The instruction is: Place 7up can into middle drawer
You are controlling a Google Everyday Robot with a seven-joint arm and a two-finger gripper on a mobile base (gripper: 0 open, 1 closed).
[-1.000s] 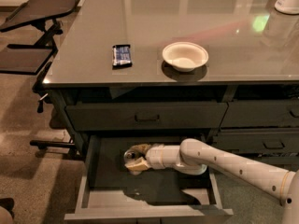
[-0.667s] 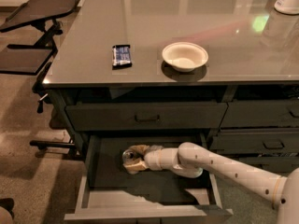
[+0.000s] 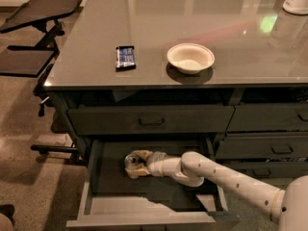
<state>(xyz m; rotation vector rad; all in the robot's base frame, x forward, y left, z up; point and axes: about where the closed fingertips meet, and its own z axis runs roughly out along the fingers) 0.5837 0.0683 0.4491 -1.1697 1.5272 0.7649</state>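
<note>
gripper (image 3: 137, 164) in middle drawer (image 3: 90, 177); apparently opening beside 7up can (image 3: 130, 160)

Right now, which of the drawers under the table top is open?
The middle drawer of the wide stack: it alone is pulled out, and the claw is opening beside the 7up can inside it. The other drawers are shut.

Your arm (image 3: 236, 179) is smooth white tubing (small dark dots along the forearm). Its tan gripper (image 3: 130, 164) sits in the middle drawer (image 3: 120, 187), opening beside the 7up can (image 3: 131, 159).
</note>
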